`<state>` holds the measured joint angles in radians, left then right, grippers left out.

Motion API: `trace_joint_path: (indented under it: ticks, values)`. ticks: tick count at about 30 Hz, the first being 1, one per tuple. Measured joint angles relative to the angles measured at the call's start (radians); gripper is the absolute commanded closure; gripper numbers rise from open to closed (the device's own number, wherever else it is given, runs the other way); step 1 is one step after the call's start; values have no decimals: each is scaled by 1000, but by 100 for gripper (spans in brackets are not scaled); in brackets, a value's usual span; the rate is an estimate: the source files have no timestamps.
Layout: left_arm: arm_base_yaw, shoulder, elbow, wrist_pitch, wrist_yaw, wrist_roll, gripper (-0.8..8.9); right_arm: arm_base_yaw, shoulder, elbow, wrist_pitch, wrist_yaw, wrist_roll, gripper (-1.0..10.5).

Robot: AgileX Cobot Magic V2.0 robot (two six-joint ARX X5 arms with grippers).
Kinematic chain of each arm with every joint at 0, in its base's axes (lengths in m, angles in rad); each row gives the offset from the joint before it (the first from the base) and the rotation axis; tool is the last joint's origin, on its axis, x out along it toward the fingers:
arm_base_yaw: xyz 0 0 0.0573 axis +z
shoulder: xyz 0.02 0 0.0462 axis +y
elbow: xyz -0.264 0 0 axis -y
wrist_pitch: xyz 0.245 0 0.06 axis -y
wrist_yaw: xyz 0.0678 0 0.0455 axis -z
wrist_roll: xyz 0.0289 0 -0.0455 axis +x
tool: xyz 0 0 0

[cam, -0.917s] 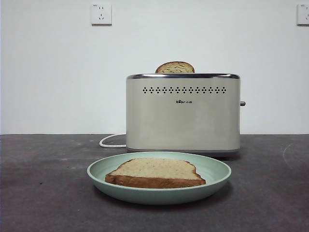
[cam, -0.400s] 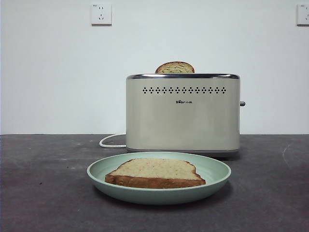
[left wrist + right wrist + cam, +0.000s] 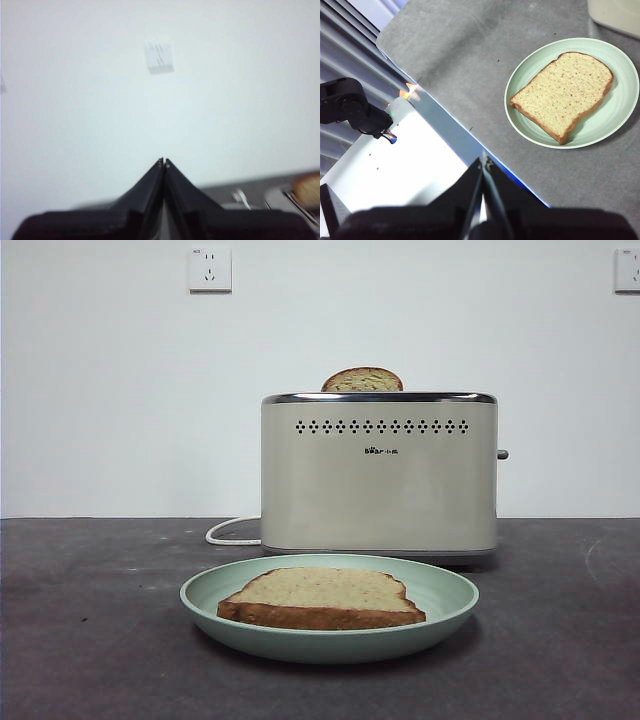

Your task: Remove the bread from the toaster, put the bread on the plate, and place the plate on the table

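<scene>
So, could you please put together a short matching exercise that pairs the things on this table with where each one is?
Things:
1. flat bread slice
2. plate
3. second bread slice
4. white cord

Places:
A. sticking up out of the toaster
B. on the table, in front of the toaster
C. lying on the plate
D. beside the toaster's base

Pairs: 1-C, 2-B, 3-A, 4-D

Plain white wall (image 3: 110,400), two sockets (image 3: 209,269)

The left end effector (image 3: 164,163) is matte black: two wedge-shaped jaws taper to thin tips bearing tiny pale screws. The right end effector (image 3: 484,161) matches it, black on a broad dark base.
</scene>
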<state>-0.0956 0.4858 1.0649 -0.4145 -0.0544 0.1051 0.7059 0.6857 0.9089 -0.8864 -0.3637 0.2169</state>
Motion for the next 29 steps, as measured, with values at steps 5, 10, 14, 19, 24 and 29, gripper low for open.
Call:
trace_joint_path:
  ticks: [5,10,14,19,24,29]
  values:
    - [79,-132,-273,260,32,8,817,0,0,0,0,0,0,945]
    - [111,-258,-561,306,31,8,817,0,0,0,0,0,0,945]
    - [114,-342,-749,308,31,8,817,0,0,0,0,0,0,945]
    - [114,-440,-920,331,31,-2,817,0,0,0,0,0,0,945]
    - [114,-481,-1043,343,29,-36,817,0,0,0,0,0,0,945]
    - [114,-481,-1050,286,23,-53,817,0,0,0,-2,0,0,945]
